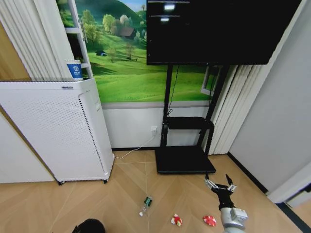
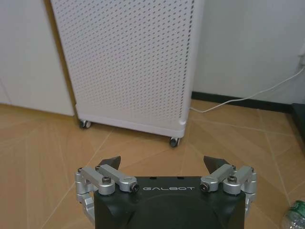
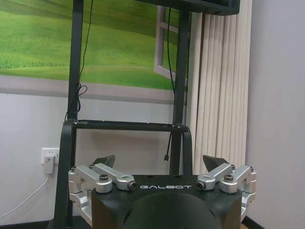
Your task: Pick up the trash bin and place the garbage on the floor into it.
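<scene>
Right pincer (image 1: pixel 220 185) apart and empty over the floor (image 1: pixel 131 194); left pincer (image 2: pixel 162 164) apart too, low before the white appliance (image 2: pixel 128 62).

Nothing looks done yet: the bottle (image 1: pixel 145 204) and two red-and-white wrappers (image 1: pixel 176 220) (image 1: pixel 209 220) lie loose on the floor in a rough row, the right pincer just above the nearer wrapper in the head view. A dark round shape (image 1: pixel 88 226) at that view's lower edge may be the bin; I cannot tell what it holds. Lifting it and collecting all three bits remains.
</scene>
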### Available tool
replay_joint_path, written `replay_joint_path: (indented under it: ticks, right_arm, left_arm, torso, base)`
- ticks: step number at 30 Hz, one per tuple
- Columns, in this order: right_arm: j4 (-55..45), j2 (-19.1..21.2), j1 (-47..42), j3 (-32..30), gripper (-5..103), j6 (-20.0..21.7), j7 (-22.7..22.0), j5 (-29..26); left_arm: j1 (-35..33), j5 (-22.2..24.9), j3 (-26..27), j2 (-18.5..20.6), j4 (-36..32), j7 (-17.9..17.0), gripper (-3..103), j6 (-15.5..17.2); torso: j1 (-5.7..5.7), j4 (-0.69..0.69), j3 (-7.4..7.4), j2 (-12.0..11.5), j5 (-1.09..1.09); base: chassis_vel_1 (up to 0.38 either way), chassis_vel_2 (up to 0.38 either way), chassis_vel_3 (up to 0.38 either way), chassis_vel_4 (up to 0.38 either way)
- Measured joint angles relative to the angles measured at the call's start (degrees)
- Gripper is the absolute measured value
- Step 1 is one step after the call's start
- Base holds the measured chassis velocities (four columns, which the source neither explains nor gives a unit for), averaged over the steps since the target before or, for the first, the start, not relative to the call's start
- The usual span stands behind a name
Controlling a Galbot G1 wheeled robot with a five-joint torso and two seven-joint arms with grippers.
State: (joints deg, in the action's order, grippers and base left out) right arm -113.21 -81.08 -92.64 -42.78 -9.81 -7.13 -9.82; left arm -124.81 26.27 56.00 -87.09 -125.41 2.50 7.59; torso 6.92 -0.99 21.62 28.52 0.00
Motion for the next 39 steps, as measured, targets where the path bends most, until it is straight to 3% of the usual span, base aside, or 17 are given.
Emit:
replay_joint_path:
  ticks: [3, 8, 20, 29, 31, 33, 39]
  right_arm:
    - [0.15, 0.02, 0.10, -0.08, 100, -0.06, -0.01, -0.10]
    - [0.62, 0.04, 0.26, -0.13, 100, -0.22, -0.01, -0.14]
    - [1.38, 0.04, 0.39, -0.55, 100, -0.66, -0.06, -0.40]
    - [1.41, 0.29, 0.28, -0.57, 100, -0.67, -0.25, -0.54]
    - [1.41, 0.30, 0.27, -0.58, 100, -0.67, -0.26, -0.61]
    - [1.74, 0.12, 0.27, -0.59, 100, -0.67, -0.31, -1.19]
    - [2.32, -0.04, 0.39, -0.70, 100, -0.73, -0.34, -1.43]
  left_arm:
    - [-1.73, 5.75, -0.22, 0.06, -0.61, -5.96, 97, 5.07]
    - [-2.48, 7.94, 0.06, 0.28, 0.74, -7.47, 97, 6.53]
    - [-3.34, 19.39, -0.87, 0.26, 1.72, -9.47, 97, 9.53]
    - [-3.63, 18.30, -0.75, -0.05, 1.72, -9.55, 98, 9.09]
    - [-3.87, 16.28, -0.84, -0.20, 1.78, -9.08, 98, 8.29]
    - [-4.07, 9.74, -0.91, -1.34, 2.35, -7.83, 98, 6.10]
    - [-4.44, 7.06, -0.90, -2.19, 2.21, -7.67, 98, 3.97]
  torso:
    - [-0.40, 0.02, -0.59, -1.00, 0.00]
    - [-0.75, 0.02, -1.18, -1.94, -0.01]
    - [-1.88, 0.02, -3.07, -4.97, 0.00]
    - [-2.43, 0.01, -4.01, -6.44, -0.01]
    - [-2.61, 0.01, -4.33, -6.94, 0.00]
    - [-3.09, 0.01, -4.97, -8.06, 0.00]
    - [-3.56, 0.01, -5.85, -9.42, 0.00]
  base:
    - [0.000, 0.000, 0.000, 0.000]
    - [0.000, 0.000, 0.000, 0.000]
    - [0.000, 0.000, 0.000, 0.000]
    - [0.000, 0.000, 0.000, 0.000]
    - [0.000, 0.000, 0.000, 0.000]
    - [0.000, 0.000, 0.000, 0.000]
    - [0.000, 0.000, 0.000, 0.000]
